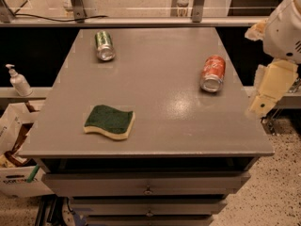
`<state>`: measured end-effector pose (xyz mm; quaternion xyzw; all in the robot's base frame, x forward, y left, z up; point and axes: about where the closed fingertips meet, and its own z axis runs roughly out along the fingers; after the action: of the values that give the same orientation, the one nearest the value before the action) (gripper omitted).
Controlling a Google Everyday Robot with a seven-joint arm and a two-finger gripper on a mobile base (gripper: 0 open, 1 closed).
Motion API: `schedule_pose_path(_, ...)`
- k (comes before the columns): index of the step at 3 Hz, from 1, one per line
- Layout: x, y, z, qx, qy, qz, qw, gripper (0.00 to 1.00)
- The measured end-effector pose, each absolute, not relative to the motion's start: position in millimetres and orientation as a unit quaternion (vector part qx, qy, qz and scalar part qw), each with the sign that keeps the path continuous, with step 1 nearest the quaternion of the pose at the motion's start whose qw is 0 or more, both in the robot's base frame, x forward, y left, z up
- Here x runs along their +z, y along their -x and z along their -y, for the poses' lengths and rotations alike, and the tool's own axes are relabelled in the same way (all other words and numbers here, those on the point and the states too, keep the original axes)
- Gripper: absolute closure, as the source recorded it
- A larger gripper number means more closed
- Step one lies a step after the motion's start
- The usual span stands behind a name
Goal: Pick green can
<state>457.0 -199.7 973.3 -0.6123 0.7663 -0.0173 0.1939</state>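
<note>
green can (pixel 104 45): lies on its side at the far-left of the table (pixel 160 142), silver end toward me. gripper (pixel 265 95): off the table's right edge, well apart from it; wide open. red can (pixel 212 73): nearer the gripper. risks, as i judge: taking the red can by nearness; the green can rolling off when nudged.
</note>
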Motion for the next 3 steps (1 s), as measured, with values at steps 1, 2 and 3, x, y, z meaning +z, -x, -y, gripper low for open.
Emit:
schedule_pose_path(1, 973.3, -457.0, 199.7, -0.017, 0.612, -0.766, 0.194, 0.00)
schedule_pose_path(2, 970.9, -469.7, 187.8, -0.007, 0.600, -0.772, 0.208, 0.00)
schedule_pose_path(3, 962.8, -496.7, 155.9, 0.039, 0.586, -0.768, 0.255, 0.00)
